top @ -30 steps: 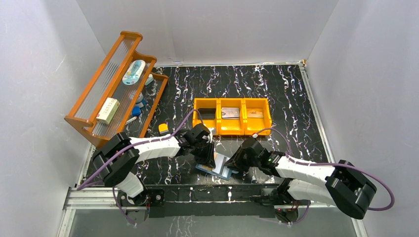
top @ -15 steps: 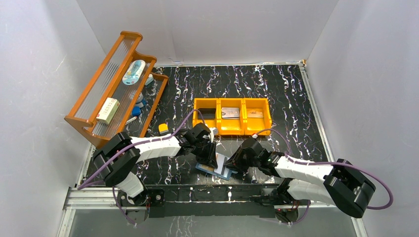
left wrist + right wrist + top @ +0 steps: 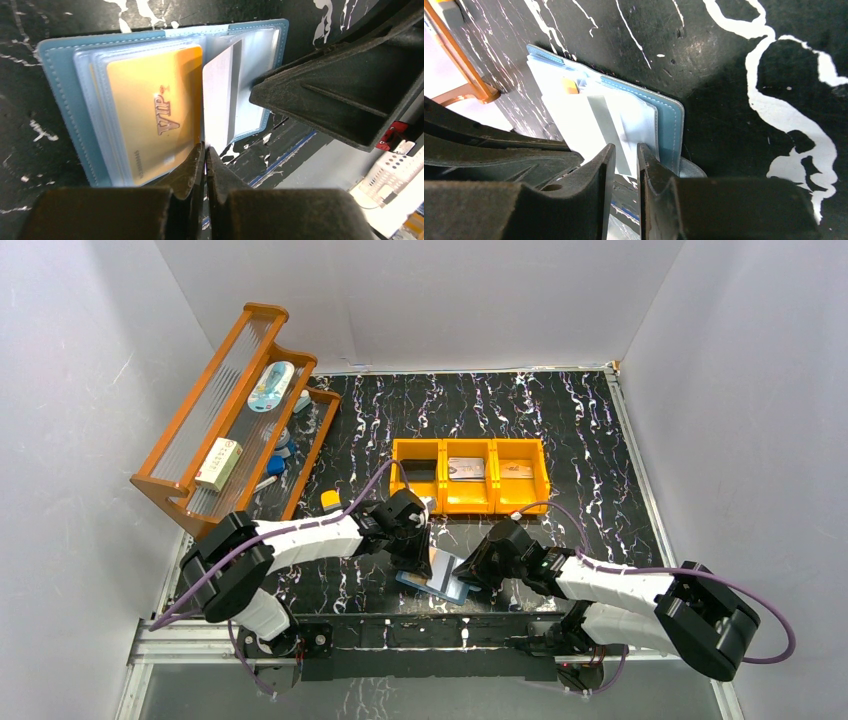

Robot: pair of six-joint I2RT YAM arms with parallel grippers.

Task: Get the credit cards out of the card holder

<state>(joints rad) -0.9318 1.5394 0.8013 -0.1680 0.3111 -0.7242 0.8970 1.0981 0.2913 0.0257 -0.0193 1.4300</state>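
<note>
The teal-blue card holder (image 3: 455, 589) lies open near the table's front edge, and it also shows in the left wrist view (image 3: 60, 100) and the right wrist view (image 3: 669, 125). A gold VIP card (image 3: 150, 110) sits in its left sleeve. My left gripper (image 3: 205, 147) is shut on the lower edge of a white-grey card (image 3: 217, 100), which stands on edge at the fold. It shows as a grey strip in the right wrist view (image 3: 606, 127). My right gripper (image 3: 626, 150) has its jaws nearly together, with the tips resting on the holder's right page.
An orange three-compartment bin (image 3: 468, 475) behind the holder has cards in its middle and right compartments. A wooden rack (image 3: 230, 425) with small items stands at the left. A small yellow-orange block (image 3: 330, 500) lies beside it. The table's front rail is just below the holder.
My left gripper has shifted slightly left and back with the white-grey card in it. The right arm and the holder have barely moved.
</note>
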